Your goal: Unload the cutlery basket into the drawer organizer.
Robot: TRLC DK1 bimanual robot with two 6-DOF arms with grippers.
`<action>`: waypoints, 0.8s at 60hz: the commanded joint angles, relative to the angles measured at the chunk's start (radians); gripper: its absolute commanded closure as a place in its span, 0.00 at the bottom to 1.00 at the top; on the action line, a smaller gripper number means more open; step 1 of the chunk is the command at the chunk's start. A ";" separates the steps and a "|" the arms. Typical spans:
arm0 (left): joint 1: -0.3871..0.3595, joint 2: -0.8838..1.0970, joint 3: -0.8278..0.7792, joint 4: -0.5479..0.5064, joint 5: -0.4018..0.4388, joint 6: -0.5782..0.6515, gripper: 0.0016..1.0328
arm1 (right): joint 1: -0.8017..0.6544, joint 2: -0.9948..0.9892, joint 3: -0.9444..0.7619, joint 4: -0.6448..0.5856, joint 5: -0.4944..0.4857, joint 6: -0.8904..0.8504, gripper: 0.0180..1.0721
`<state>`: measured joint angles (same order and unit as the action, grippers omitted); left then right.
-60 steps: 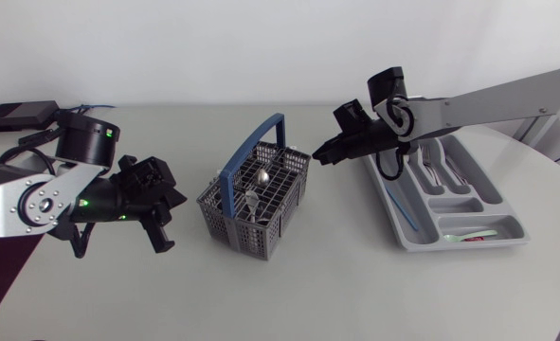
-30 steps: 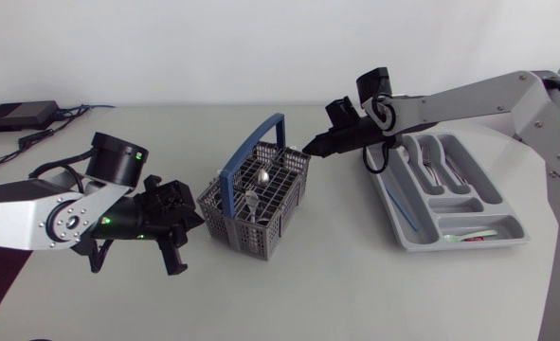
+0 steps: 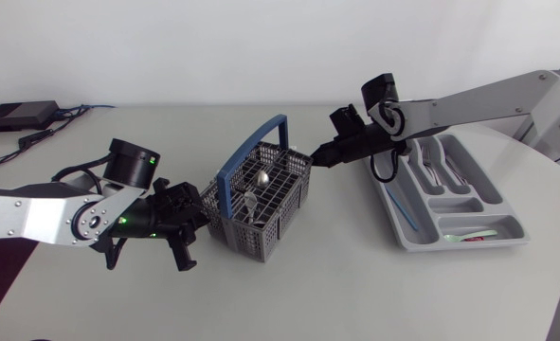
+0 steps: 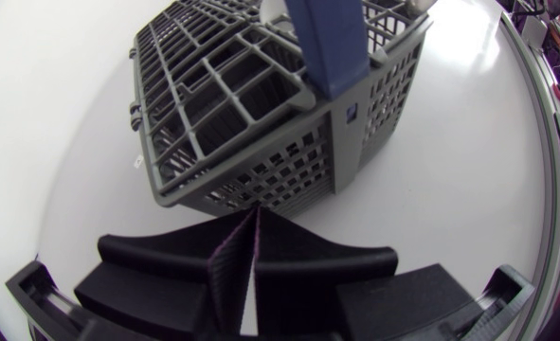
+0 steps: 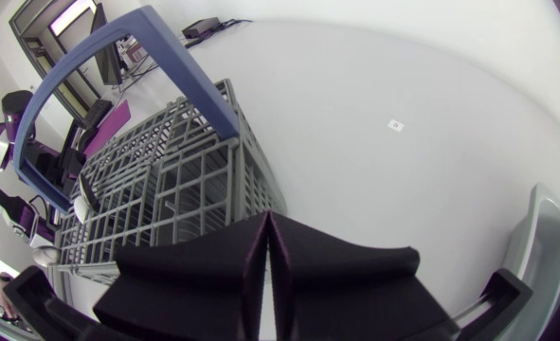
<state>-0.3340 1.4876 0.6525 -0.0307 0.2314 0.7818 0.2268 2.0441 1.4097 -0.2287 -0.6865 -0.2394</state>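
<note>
- One cutlery basket (image 3: 258, 201), a grey grid with a blue hoop handle, stands near the middle of the surface (image 3: 317, 284).
- The basket holds a spoon (image 3: 261, 175), bowl up, and at least one more piece; the full count cannot be told.
- One grey drawer organizer (image 3: 494, 230) lies to the right of the basket and well apart from it. Several pieces of cutlery lie in its far compartments.
- The left hand (image 3: 187, 234) is low, just beside the basket's near left wall. Its fingers are pressed together, holding nothing.
- The right hand (image 3: 319, 154) points at the basket's far right corner, just beside the rim. Its fingers are likewise pressed together on nothing.
- Bare surface lies between the basket and the organizer, and in front of both. The organizer sits near the surface's right edge.
</note>
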 commanded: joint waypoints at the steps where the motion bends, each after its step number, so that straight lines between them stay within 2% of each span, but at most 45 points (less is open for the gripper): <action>1: 0.010 0.042 0.042 0.037 0.011 -0.019 0.79 | 0.025 -0.051 -0.063 -0.020 -0.031 -0.015 0.95; 24: 0.055 0.152 0.184 0.052 0.013 -0.019 0.78 | 0.048 -0.191 -0.247 -0.018 -0.016 -0.032 0.95; 38: 0.092 0.266 0.299 0.052 0.028 -0.016 0.78 | 0.062 -0.263 -0.330 -0.018 0.030 -0.031 0.95; 48: 0.115 0.301 0.322 0.052 0.051 -0.007 0.78 | 0.071 -0.291 -0.368 -0.008 0.059 -0.029 0.95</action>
<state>-0.2195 1.7599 0.9485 0.0139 0.2588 0.7792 0.2695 1.7702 1.0725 -0.2352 -0.6193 -0.2623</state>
